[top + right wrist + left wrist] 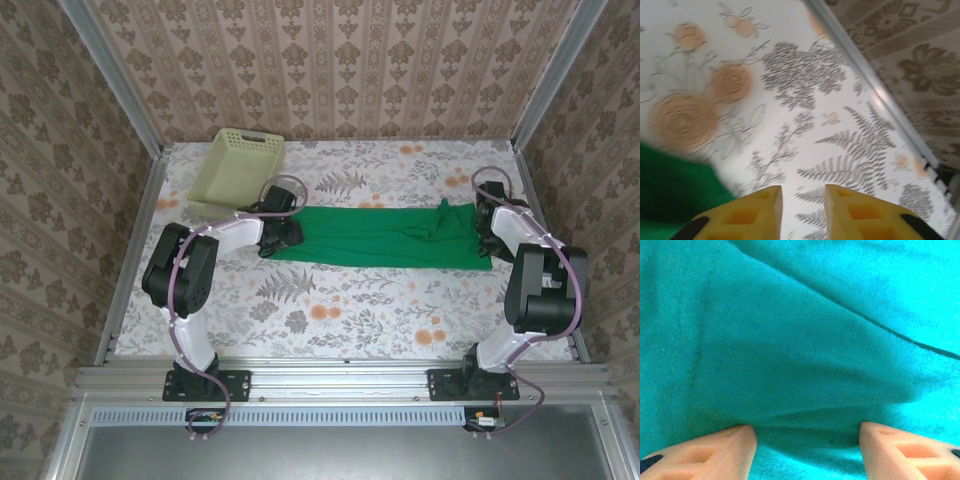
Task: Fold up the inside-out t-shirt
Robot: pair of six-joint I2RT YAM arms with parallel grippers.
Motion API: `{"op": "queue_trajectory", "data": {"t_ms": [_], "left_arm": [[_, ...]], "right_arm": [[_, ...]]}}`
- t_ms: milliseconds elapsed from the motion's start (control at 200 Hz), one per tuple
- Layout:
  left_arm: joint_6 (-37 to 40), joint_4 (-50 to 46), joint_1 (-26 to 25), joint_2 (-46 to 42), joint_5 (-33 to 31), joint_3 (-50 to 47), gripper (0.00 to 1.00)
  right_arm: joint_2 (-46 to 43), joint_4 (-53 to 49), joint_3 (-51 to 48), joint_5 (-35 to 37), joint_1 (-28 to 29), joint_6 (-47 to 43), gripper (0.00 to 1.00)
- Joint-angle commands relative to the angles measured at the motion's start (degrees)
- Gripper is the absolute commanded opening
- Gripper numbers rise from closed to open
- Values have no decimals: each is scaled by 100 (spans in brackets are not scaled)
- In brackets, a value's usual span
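Note:
The inside-out t-shirt [380, 238] is bright green and lies as a long flat band across the middle of the table, with a rumpled bunch near its right end. My left gripper [283, 237] sits on the band's left end. In the left wrist view its jaws [807, 432] stand open and wide apart on the cloth [800, 340], with a soft ridge of fabric running between the fingertips. My right gripper [487, 238] is at the band's right end. Its yellow jaws [802, 192] are open with nothing between them, over the flowered tablecloth, and the green cloth [675, 185] lies just left of them.
A pale yellow-green lattice basket [238, 163] stands at the back left, close behind the left arm. Metal rails and patterned walls close in the table; the right rail [870, 80] runs near the right gripper. Bare flowered tablecloth [350, 300] lies in front of the shirt.

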Motion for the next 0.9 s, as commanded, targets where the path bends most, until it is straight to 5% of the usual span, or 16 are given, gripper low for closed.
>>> {"op": "queue_trajectory", "data": {"t_ms": [0, 175, 315, 410, 625, 895], "left_arm": [[-32, -679, 112, 135, -162, -305, 59], [9, -671, 38, 9, -24, -343, 60], [-6, -711, -161, -292, 163, -352, 61], [28, -857, -285, -533, 260, -140, 61], [302, -1120, -442, -732, 147, 590, 63], [619, -871, -96, 63, 376, 869, 63]], "right_arm": [[-232, -220, 104, 293, 2, 10, 35], [-938, 49, -165, -681, 7, -139, 55], [-1318, 712, -263, -3089, 68, -403, 67], [-986, 837, 115, -3854, 423, -381, 69], [443, 795, 1202, -4285, 981, -54, 71], [1574, 627, 1441, -3869, 521, 230, 75]]}}
